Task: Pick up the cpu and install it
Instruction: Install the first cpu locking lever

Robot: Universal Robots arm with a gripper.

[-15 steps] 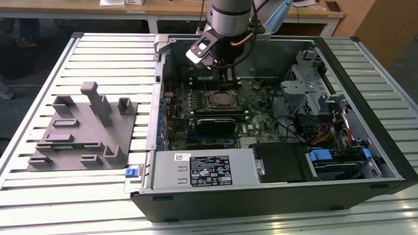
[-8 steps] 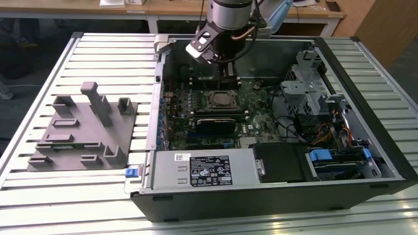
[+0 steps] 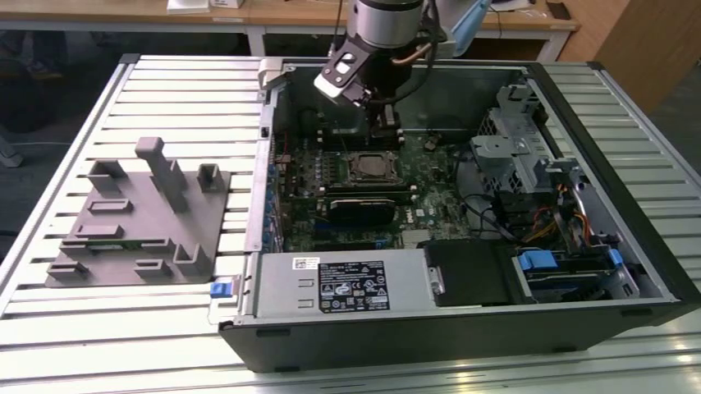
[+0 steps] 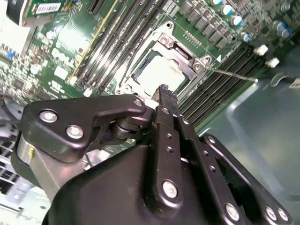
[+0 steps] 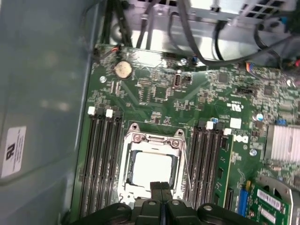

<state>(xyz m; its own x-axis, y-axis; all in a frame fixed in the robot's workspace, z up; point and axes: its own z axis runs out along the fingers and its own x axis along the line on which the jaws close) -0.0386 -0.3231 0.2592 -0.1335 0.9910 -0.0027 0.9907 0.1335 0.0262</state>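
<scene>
On the slatted metal table (image 3: 66,328) lies an open computer case (image 3: 460,336) on its side, its green motherboard (image 5: 159,89) facing up, with a grey plastic fixture (image 3: 137,222) of upright blocks resting on the slats toward the exterior view's left. The arm reaches down into the case, and the gripper (image 3: 383,123) hangs just above the socket frame (image 3: 373,168). In both wrist views its 2 black fingers (image 5: 161,190) are pressed together with nothing between them. The cpu (image 5: 151,169) sits flat inside the socket frame, pale top up, between 2 banks of memory slots (image 5: 103,164).
</scene>
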